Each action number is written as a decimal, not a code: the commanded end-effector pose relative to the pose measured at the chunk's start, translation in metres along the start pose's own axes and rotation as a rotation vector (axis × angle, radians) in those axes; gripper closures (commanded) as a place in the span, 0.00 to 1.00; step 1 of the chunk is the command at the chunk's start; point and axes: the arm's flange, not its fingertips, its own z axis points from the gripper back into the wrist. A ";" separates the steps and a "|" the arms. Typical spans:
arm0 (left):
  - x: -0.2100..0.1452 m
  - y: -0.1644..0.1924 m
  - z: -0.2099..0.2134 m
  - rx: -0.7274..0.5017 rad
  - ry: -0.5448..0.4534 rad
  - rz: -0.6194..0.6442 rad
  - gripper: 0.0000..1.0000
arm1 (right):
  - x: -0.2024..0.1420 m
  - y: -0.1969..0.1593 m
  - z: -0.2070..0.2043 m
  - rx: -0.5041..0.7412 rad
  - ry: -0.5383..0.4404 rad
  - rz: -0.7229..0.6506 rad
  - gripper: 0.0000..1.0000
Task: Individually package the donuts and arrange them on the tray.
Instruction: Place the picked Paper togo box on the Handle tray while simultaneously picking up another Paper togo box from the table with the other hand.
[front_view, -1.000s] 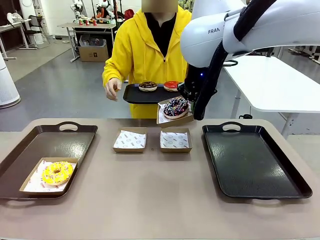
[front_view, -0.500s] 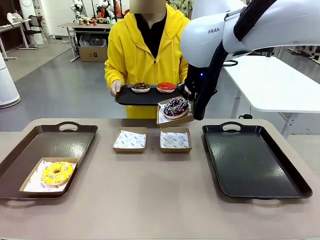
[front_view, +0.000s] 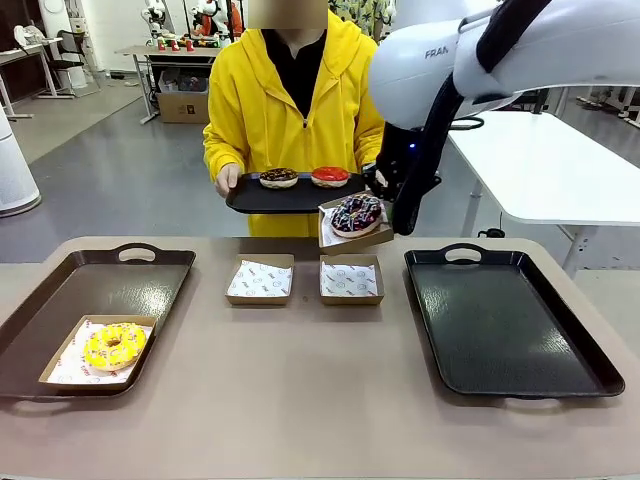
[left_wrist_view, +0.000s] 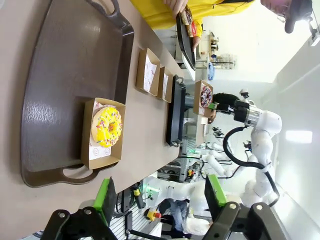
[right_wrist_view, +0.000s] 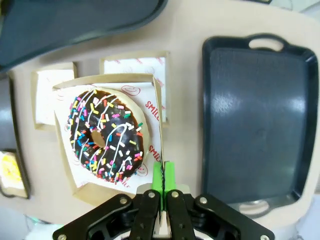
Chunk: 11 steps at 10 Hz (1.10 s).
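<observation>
My right gripper (front_view: 386, 203) (right_wrist_view: 162, 174) is shut on the wall of a cardboard box (right_wrist_view: 150, 85), held in the air above the table's far edge. In that box lies the dark purple sprinkled donut (front_view: 355, 214) (right_wrist_view: 107, 135). A person in yellow holds a small black tray (front_view: 250, 198) just behind it, with a chocolate donut (front_view: 278, 177) and a red donut (front_view: 329, 176) on it. The yellow donut (front_view: 113, 346) (left_wrist_view: 106, 125) rests in a box on the left tray (front_view: 110, 285). My left gripper (left_wrist_view: 160, 197) hangs open off to the left of that tray.
Two paper-lined boxes (front_view: 260, 279) (front_view: 350, 279) with nothing in them stand side by side at the table's middle. On the right lies a large black tray (front_view: 505, 320) (right_wrist_view: 255, 125), bare inside. A white table (front_view: 550, 165) stands beyond the right arm.
The person has shifted slightly left with the small tray, now held in both hands, still behind my held box. My right gripper and its box shifted slightly right.
</observation>
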 end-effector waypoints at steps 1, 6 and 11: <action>0.001 -0.052 -0.025 0.077 0.007 -0.023 0.07 | -0.028 -0.052 0.015 0.008 0.052 0.049 0.99; 0.015 -0.156 -0.136 0.319 0.084 -0.123 0.07 | -0.069 -0.158 0.001 0.006 0.057 -0.002 0.99; 0.011 -0.188 -0.278 0.651 0.055 -0.277 0.07 | -0.113 -0.196 -0.039 0.014 0.095 -0.012 0.99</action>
